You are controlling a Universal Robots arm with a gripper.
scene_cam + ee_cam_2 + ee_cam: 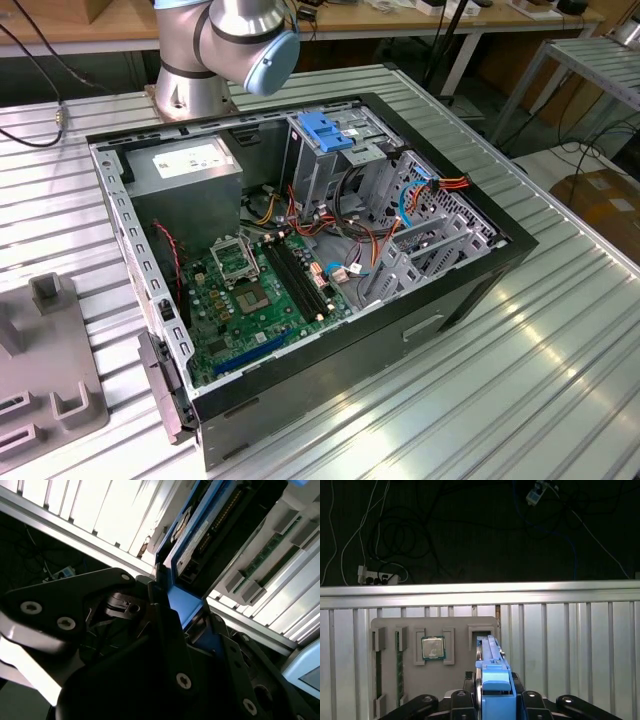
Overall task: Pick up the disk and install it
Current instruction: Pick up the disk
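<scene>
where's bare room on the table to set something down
Bare ribbed table on the exterior view's right of the computer case, plus a strip between case and grey tray. Crowded inside the case, around the cables.

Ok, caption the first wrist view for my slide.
Gripper closed on the blue-framed disk, edge-on at the grey parts tray holding a processor chip, on the slatted metal table.

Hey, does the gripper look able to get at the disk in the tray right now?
Likely yes: the gripper seems closed on the blue frame of the disk, which stands on edge in the grey tray, with nothing between them.
</scene>
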